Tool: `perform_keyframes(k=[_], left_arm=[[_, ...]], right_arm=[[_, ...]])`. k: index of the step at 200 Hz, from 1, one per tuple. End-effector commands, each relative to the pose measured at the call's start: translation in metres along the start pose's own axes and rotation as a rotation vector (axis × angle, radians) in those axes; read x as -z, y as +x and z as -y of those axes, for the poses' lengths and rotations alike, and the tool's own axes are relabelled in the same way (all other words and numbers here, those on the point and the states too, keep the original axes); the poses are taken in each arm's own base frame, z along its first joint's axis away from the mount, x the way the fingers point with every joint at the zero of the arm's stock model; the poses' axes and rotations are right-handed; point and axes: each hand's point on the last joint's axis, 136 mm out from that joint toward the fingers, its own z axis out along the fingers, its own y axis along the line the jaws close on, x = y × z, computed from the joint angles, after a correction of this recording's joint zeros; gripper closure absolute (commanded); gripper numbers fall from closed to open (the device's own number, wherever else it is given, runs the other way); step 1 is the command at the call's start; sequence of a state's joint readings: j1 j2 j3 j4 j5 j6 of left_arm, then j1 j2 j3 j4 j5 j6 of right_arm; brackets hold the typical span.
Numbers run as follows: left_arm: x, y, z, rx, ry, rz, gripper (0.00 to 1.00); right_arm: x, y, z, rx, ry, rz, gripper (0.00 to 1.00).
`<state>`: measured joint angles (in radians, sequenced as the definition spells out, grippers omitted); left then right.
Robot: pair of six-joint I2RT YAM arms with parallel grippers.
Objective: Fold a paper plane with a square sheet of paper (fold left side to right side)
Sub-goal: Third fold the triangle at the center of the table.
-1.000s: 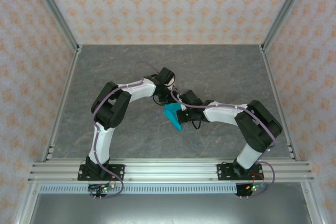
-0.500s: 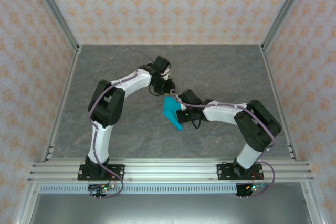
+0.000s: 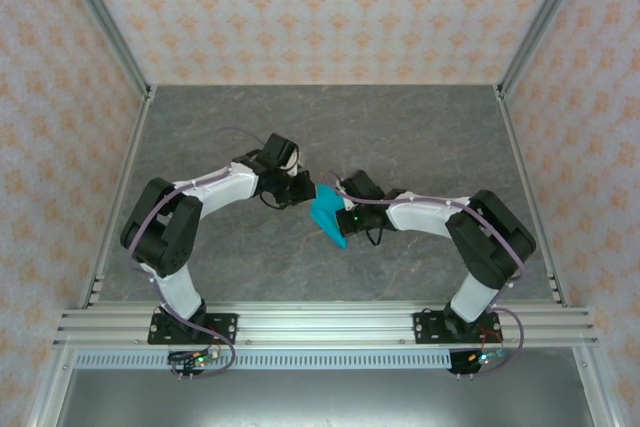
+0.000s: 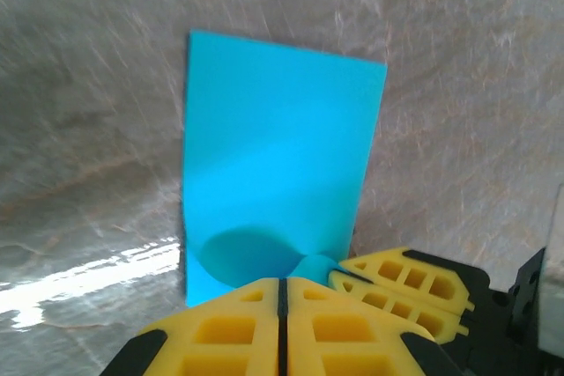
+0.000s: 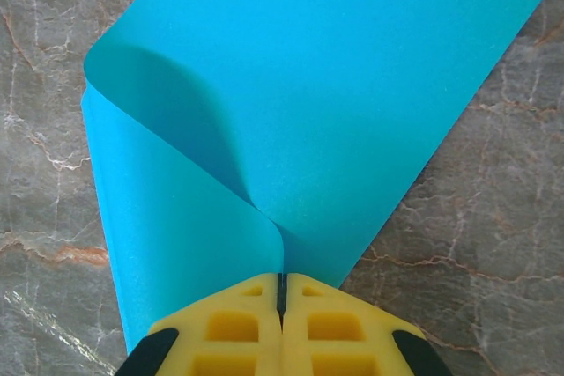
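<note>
While my right hand (image 5: 282,286) clamps the folded-over square sheet of paper (image 5: 352,85), my left hand (image 4: 282,290) is closed beside it. Next, I reckon, the rounded fold needs pressing flat.

Grey marbled tabletop (image 3: 420,137) ringed by pale orange-patterned walls (image 3: 320,7)
</note>
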<state>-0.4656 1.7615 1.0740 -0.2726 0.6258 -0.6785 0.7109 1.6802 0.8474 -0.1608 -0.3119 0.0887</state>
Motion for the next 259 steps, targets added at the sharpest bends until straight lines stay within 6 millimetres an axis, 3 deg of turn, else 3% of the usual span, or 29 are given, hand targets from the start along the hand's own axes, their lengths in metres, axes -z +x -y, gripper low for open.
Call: perform_keyframes(k=[1, 35, 72, 168, 209, 259], left_arm=[[-0.012, 0.005, 0.031, 0.004, 0.124, -0.006, 0.91], [-0.036, 0.024, 0.035, -0.001, 0.117, -0.051, 0.91], [-0.049, 0.032, 0.017, 0.016, 0.049, -0.06, 0.91], [-0.047, 0.042, -0.01, 0.019, -0.045, -0.061, 0.91], [-0.046, 0.044, -0.014, 0.021, -0.057, -0.058, 0.91], [-0.046, 0.044, -0.016, 0.022, -0.061, -0.056, 0.91]], right_arm=[[-0.011, 0.036, 0.01, 0.005, 0.037, -0.136, 1.0], [-0.011, 0.036, 0.01, 0.005, 0.036, -0.135, 1.0], [-0.011, 0.035, 0.009, 0.006, 0.032, -0.136, 1.0], [-0.01, 0.029, 0.004, 0.007, 0.015, -0.122, 1.0], [-0.001, 0.011, -0.004, 0.004, -0.01, -0.07, 0.91], [0.029, -0.017, -0.003, -0.047, 0.001, 0.04, 0.56]])
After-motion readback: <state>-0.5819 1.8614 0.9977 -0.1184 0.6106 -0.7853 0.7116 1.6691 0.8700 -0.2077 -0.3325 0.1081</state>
